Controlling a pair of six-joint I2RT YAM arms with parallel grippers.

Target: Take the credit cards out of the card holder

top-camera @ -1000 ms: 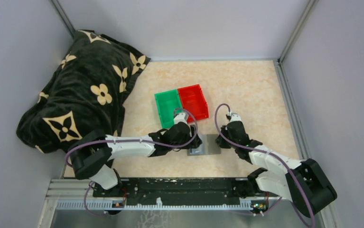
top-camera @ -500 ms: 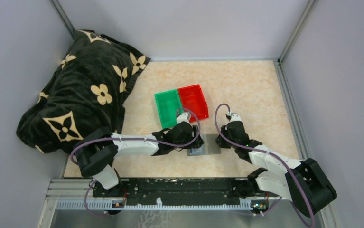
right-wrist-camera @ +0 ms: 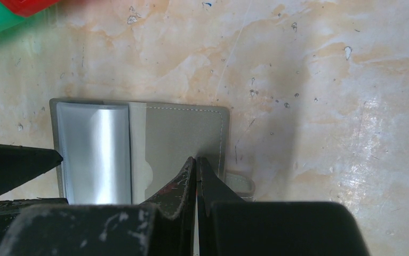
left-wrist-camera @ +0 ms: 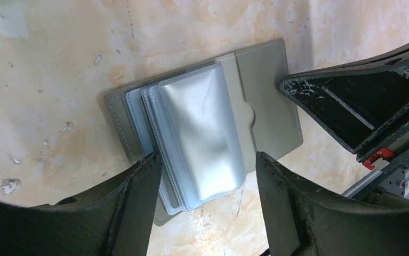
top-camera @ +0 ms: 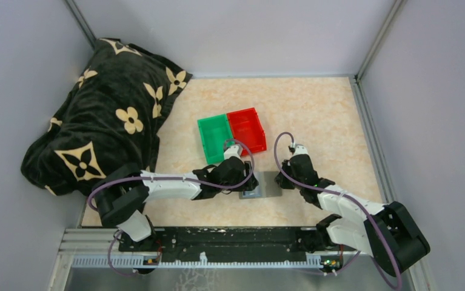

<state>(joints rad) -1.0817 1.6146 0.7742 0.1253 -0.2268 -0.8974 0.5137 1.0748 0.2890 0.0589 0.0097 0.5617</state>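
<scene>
While the beige marbled table [top-camera: 321, 115] fills the frame, a big black blanket [top-camera: 102, 115] with cream flowers is heaped on its far left corner. Both arms reach in from the near edge and meet around the middle. Just beyond them sit a green bin [top-camera: 214, 136] and a red bin [top-camera: 247, 128], touching side by side, green on the left.

Right near the bins, between the two wrists, the grey card holder [left-wrist-camera: 269, 101] lies spread open and flat on the table. Its left half carries a fanned stack of cloudy plastic sleeves [left-wrist-camera: 207, 133]; its right half is a bare grey pocket with a thumb notch. Whether the credit cards sit inside those sleeves, I cannot tell.

Left gripper [left-wrist-camera: 208, 157]: fingers spread wide, straddling the sleeve stack at its near edge, gripping nothing. Right gripper [right-wrist-camera: 196, 160]: fingers pinched together, tips planted on the holder's right panel.
</scene>
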